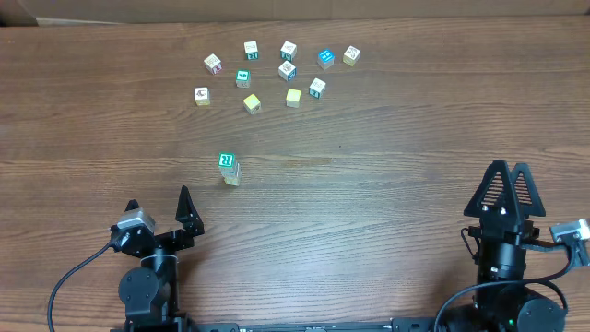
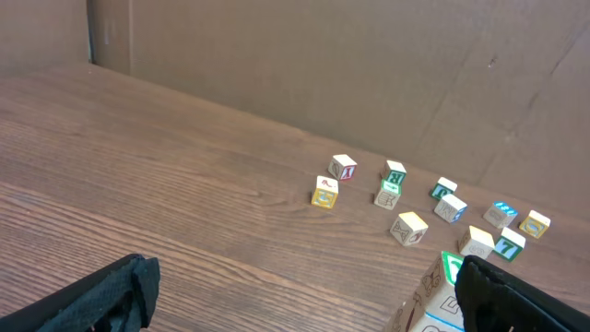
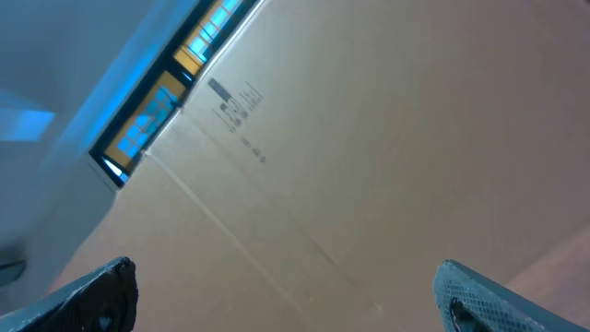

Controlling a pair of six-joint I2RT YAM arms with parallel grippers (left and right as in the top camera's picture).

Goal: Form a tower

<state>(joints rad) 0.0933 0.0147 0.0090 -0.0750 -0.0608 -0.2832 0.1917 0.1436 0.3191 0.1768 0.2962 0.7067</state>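
my left claw and right claw gape wide clear of the boxy wooden tower on the grainy table.

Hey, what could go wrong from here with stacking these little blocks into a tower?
1. The tower is narrow and stands just ahead of the open left gripper. In the left wrist view it sits right beside one finger, so a careless sweep may topple it.
2. The loose cubes lie close together, so wide jaws might nudge neighbours when picking one.
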